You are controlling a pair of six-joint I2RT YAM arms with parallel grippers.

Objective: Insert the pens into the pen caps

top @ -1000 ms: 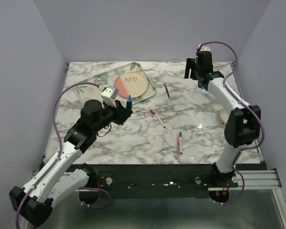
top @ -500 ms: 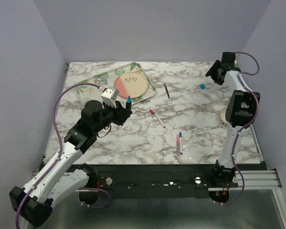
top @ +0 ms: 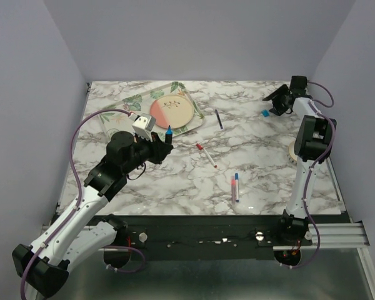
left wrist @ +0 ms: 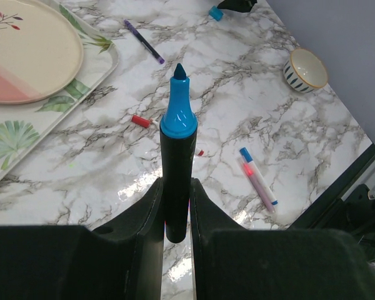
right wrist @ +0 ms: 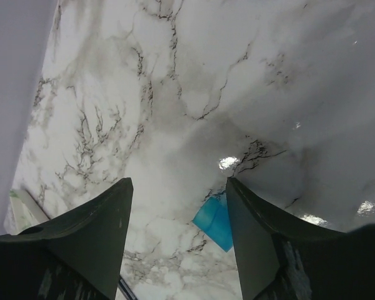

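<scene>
My left gripper (top: 163, 144) is shut on the chunky dark marker (top: 168, 134) and holds it upright above the table, blue tip up; in the left wrist view the marker (left wrist: 177, 150) stands between the fingers (left wrist: 151, 203). My right gripper (top: 275, 100) is open, low over the far right of the table, beside a bright blue cap (top: 264, 113). In the right wrist view the cap (right wrist: 214, 222) lies between the fingers, close to the right one (right wrist: 250, 219). On the table lie the thin navy pen (top: 219, 119), the white red-tipped pen (top: 207, 155) and the pink-and-white pen (top: 235, 187).
A leaf-patterned tray (top: 136, 102) with a pink and cream plate (top: 172, 111) sits at the back left. A small striped bowl (top: 292, 151) stands at the right edge behind the right arm and also shows in the left wrist view (left wrist: 306, 69). Walls close the table's sides.
The right arm has folded back to the far right corner and its gripper has dropped low beside the blue cap, which now shows on the table. The left arm and marker have not moved.
</scene>
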